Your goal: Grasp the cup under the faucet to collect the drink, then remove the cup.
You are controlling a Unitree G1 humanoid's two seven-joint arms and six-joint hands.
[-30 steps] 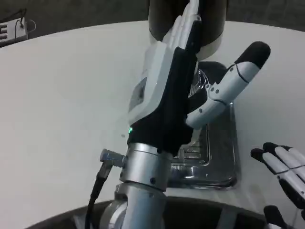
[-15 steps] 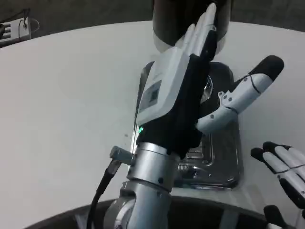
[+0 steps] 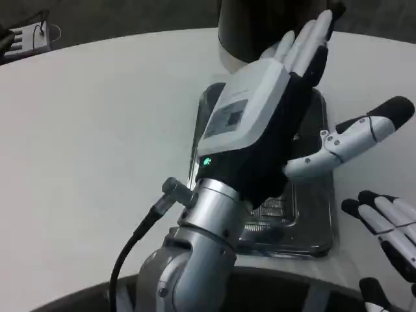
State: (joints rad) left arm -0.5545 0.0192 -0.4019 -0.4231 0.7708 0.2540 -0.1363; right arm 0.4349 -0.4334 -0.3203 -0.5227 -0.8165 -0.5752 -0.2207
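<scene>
Cup hidden; two hands (image 3: 273,123) (image 3: 390,234).

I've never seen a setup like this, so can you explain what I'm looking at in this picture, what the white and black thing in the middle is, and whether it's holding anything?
This is a view from a camera on a humanoid robot's head or chest, looking down at a white table. The big shape in the middle is its left robot hand on a silver forearm, fingers spread and holding nothing. It reaches over a shiny metal drip tray toward a dark drink dispenser at the top edge. The hand hides whatever stands under the faucet. The right robot hand waits at the lower right, also holding nothing.
</scene>
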